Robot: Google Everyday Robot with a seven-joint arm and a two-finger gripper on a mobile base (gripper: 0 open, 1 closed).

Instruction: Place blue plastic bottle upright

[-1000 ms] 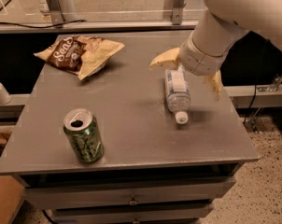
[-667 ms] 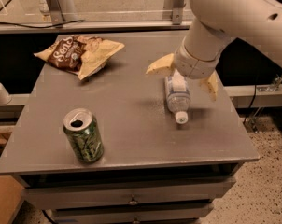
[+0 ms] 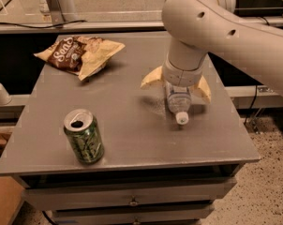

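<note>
The blue plastic bottle (image 3: 178, 102) lies on its side on the grey table (image 3: 132, 125), right of centre, its white cap (image 3: 182, 118) pointing toward the front edge. My gripper (image 3: 176, 82) hangs straight over the bottle's rear half. Its two yellowish fingers (image 3: 152, 77) spread wide to either side of the bottle, open, and they have not yet closed on it. The arm's wrist hides the bottle's base.
A green soda can (image 3: 84, 136) stands upright near the front left. A crumpled chip bag (image 3: 79, 53) lies at the back left. The table's right edge is close to the bottle. A drawer front runs below the tabletop.
The arm has swung left and lowered over the bottle, so the wrist now covers more of it. The bottle, can and chip bag have not moved.
</note>
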